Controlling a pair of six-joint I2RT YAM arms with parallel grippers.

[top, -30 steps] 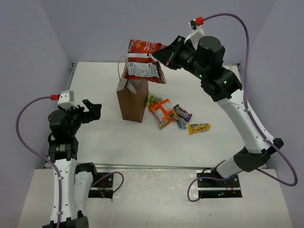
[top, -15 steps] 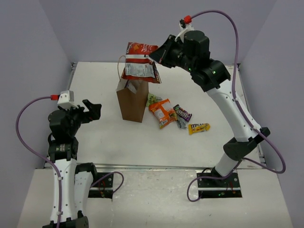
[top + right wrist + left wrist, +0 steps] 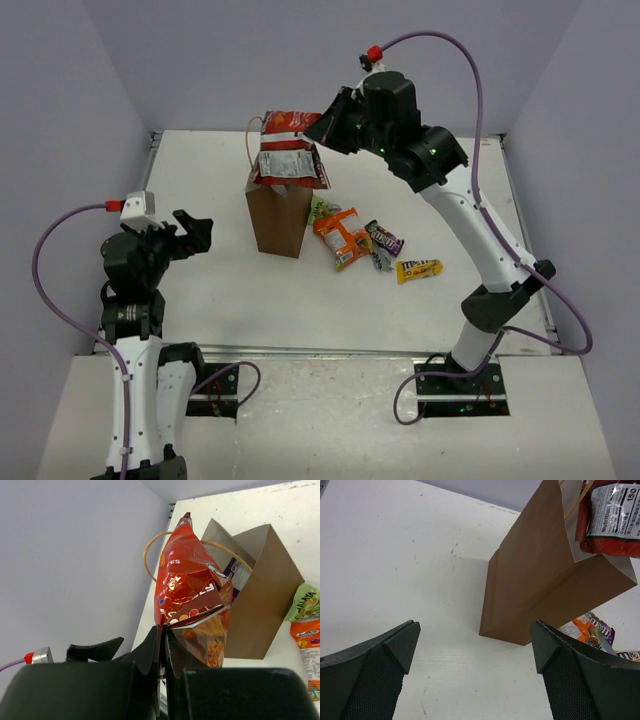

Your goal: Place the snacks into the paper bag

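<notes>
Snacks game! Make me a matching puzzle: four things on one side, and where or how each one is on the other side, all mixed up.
Things:
1. chip bag
2. paper bag
3. yellow packet
4. left fingers

Where or how:
A. lying flat on the table
B. open, holding nothing
C. standing upright
D. held up in the air

Pairs: 1-D, 2-C, 3-A, 4-B
</notes>
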